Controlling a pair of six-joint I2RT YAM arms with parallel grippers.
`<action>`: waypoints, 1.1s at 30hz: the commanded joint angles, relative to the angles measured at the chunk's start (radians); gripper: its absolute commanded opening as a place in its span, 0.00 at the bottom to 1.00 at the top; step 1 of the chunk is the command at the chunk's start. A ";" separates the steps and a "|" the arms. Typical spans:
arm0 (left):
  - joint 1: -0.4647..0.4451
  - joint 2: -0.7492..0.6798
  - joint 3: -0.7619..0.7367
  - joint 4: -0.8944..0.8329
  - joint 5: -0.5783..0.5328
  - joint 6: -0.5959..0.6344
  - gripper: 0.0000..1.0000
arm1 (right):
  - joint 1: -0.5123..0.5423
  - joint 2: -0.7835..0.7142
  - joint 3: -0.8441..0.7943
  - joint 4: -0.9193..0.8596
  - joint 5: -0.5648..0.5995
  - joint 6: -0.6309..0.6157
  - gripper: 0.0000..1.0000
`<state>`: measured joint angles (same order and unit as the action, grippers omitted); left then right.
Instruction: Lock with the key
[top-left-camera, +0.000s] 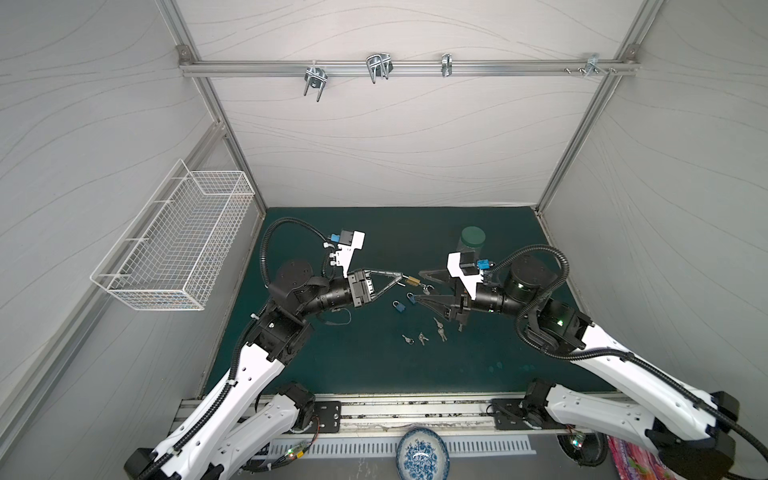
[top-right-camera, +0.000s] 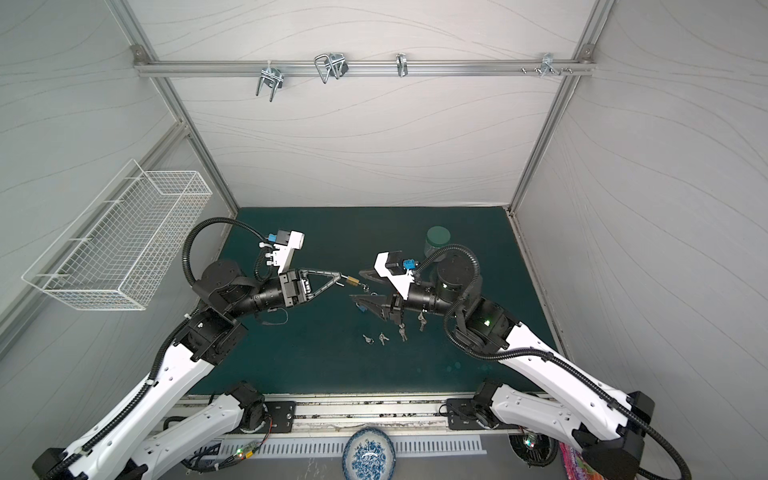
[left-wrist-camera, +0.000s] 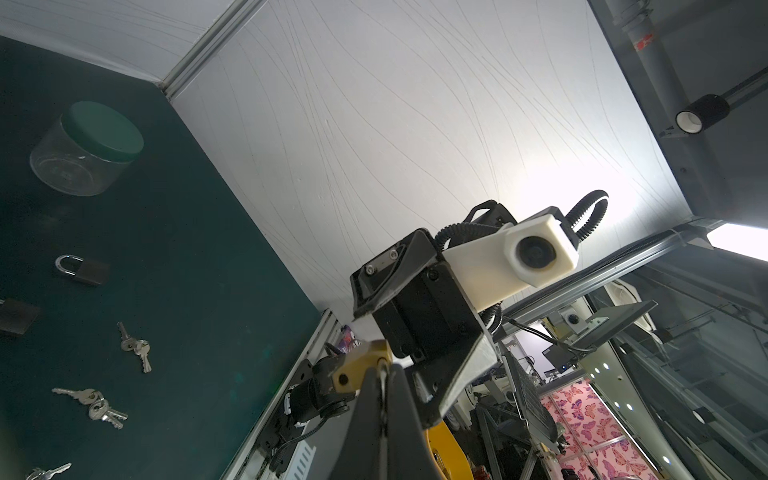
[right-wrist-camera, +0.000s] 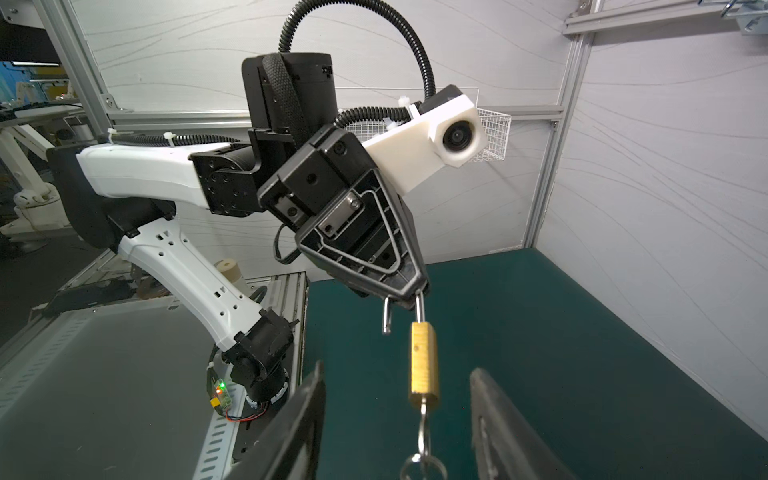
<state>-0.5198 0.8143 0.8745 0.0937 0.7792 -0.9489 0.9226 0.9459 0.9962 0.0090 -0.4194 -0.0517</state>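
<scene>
Okay, left pincer (right-wrist-camera: 409, 293) is clamped on the open shackle (right-wrist-camera: 419, 309) of the brass padlock (right-wrist-camera: 423, 361), held mid-air at centre frame in both top views. The key (right-wrist-camera: 423, 415) sits in the keyway, ring dangling. Right pincer (top-left-camera: 419, 287) is open, its 2 jaws flanking the key without touching. The lock is probably small, dense, rigid and slick. The key is thin, so pinch its flat head.

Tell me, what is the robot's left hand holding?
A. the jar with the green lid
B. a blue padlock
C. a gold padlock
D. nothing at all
C: the left hand is pinched shut on the top of the gold padlock, which hangs in the air above the green mat.
</scene>
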 joint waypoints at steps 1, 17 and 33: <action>-0.012 -0.005 0.054 0.091 0.023 -0.033 0.00 | 0.000 0.000 0.025 0.017 0.002 -0.003 0.50; -0.031 0.000 0.050 0.099 0.018 -0.046 0.00 | 0.000 0.017 0.027 0.047 -0.015 0.031 0.15; -0.031 0.025 0.258 -0.187 0.036 0.256 0.00 | -0.041 0.097 0.153 0.073 -0.356 0.556 0.00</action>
<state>-0.5484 0.8234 1.0611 -0.0666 0.7853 -0.7914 0.8925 1.0256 1.1294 0.0093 -0.6216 0.2924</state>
